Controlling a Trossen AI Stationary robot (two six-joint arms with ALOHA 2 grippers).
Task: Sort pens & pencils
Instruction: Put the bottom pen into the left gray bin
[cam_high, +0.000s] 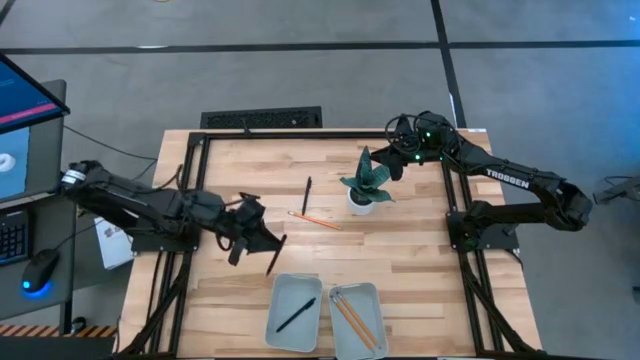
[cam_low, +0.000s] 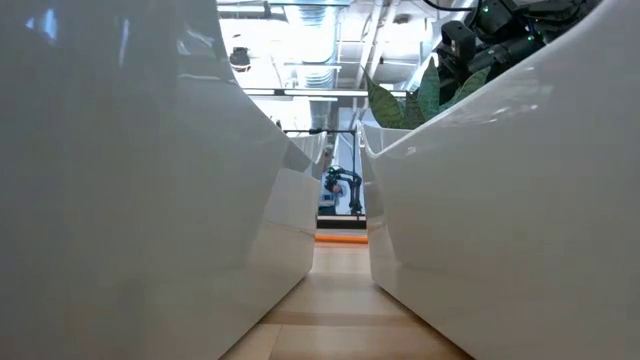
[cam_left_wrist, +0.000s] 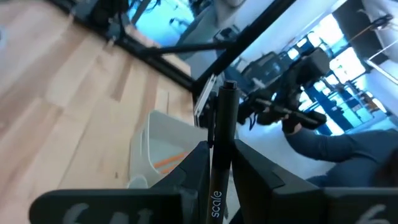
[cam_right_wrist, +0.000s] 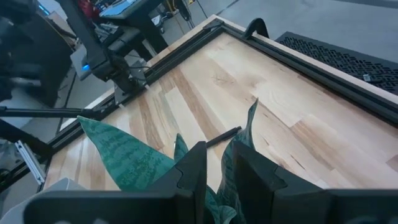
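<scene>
My left hand (cam_high: 262, 238) hangs over the table (cam_high: 420, 270) just up from the left tray (cam_high: 296, 312), its fingers clamped on a black pen (cam_high: 274, 257). From above that pen is only a short dark stroke; my left wrist view shows it (cam_left_wrist: 221, 149) standing up between my fingers (cam_left_wrist: 193, 171) with the cap end free.

A second pen (cam_high: 297, 315) lies slanted in the left tray, and two pencils (cam_high: 352, 318) lie side by side in the right tray (cam_high: 357, 318) (the low view shows mostly the two white tray walls (cam_low: 150, 180) and the gap between them).

Out on the table a third pen (cam_high: 307, 196) lies with one end at a loose pencil (cam_high: 316, 220). My right wrist view catches that pen (cam_right_wrist: 222, 136) but not the pencil.

My right hand (cam_high: 392, 166) waits beside the potted plant (cam_high: 366, 184), fingers (cam_right_wrist: 194, 168) close together with nothing between them.
</scene>
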